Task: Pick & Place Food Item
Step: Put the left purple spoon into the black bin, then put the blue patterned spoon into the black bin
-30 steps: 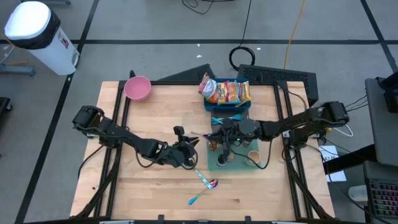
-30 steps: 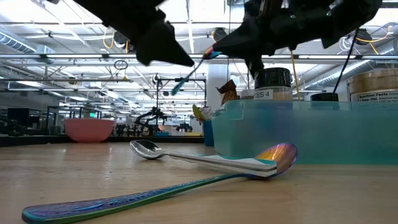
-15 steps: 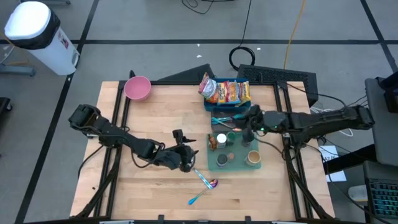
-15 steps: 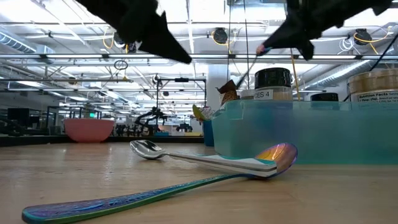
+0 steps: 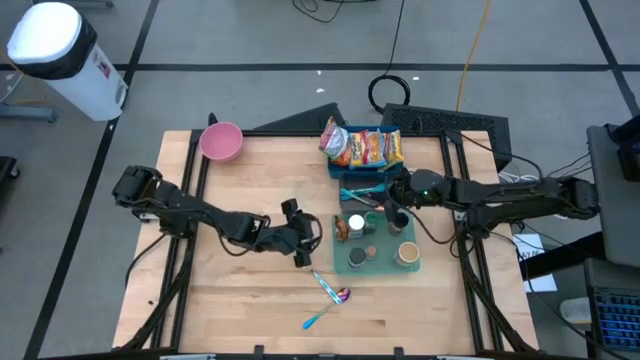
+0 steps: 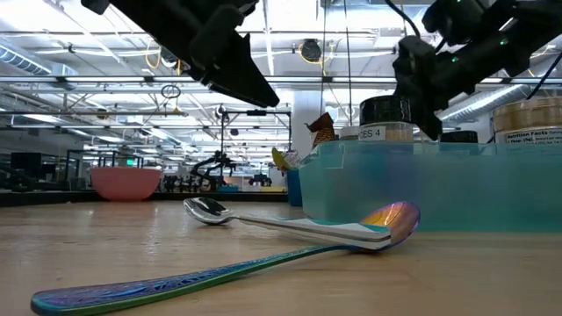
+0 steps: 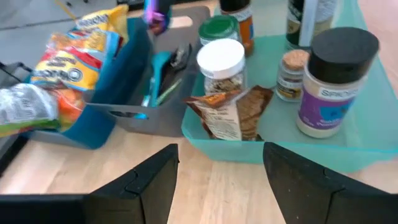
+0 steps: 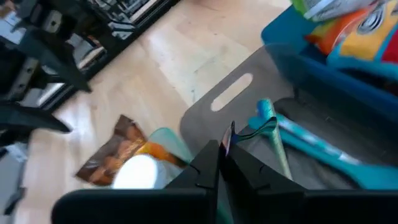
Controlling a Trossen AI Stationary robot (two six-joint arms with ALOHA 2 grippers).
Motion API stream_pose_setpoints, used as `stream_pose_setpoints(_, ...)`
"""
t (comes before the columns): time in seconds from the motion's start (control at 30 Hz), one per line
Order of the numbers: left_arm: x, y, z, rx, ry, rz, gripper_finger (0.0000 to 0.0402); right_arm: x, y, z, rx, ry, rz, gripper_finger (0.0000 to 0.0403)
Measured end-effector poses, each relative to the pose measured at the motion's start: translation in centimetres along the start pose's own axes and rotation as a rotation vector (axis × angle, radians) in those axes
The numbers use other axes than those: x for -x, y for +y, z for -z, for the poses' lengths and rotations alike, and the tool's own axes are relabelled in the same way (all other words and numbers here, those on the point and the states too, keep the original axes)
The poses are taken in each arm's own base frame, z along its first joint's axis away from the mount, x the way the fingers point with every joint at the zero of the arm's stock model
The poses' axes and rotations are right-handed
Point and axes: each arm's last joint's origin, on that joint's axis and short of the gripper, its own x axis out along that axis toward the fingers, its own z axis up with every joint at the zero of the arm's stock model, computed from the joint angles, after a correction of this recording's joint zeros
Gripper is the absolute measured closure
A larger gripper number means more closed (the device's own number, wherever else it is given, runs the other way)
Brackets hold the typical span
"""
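A brown snack packet leans against the near-left wall inside the teal tray, beside a white-lidded jar; it also shows in the high view. My left gripper hovers open just left of the tray, and its fingers point at the packet without touching it. My right gripper is shut above the grey cutlery tray, with a thin utensil end sticking out past its tips. My right gripper pinches a thin utensil between its two shut fingers. Only a short sliver shows beyond the tips; the fingers hide the rest. The gripper slants down over the grey cutlery tray, and the sliver is clear of the teal utensil lying there.
A blue bin of snack bags stands at the far edge behind the cutlery tray. Several spice jars fill the teal tray. Two spoons lie on the wood near the front. A pink bowl sits at the far left.
My right gripper has gone from over the teal tray toward the far right, to above the grey cutlery tray, tipping its fingers downward with the thin utensil still held. My left gripper has come down a little.
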Motion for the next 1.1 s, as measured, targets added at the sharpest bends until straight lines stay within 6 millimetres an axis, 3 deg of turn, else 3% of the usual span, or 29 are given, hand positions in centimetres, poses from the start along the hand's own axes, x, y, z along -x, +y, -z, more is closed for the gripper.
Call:
stream_pose_setpoints(0.13,-0.2,0.2,0.0,0.005,0.008,0.031,0.0158,-0.6,-0.5,-0.1,0.109,-0.002,0.026,0.0359)
stream_pose_setpoints(0.37,-0.1,0.0,0.2,-0.002,0.030,0.096,0.0158,-0.5,-1.1,-0.7,0.221,-0.075,0.134,0.0244)
stream_pose_setpoints(0.57,-0.1,-0.7,0.4,-0.035,0.058,0.301,0.0158,0.5,0.2,-1.5,0.324,-0.188,0.075,0.0173)
stream_pose_setpoints(0.87,-1.5,-4.8,3.4,-0.407,0.075,0.568,0.0158,1.9,4.8,-1.2,0.442,-0.356,-0.193,0.0171)
stream_pose_setpoints(1.1,-3.9,-6.4,5.7,-0.450,0.099,0.568,0.0158,2.3,6.0,-0.5,0.471,-0.373,-0.238,0.0190)
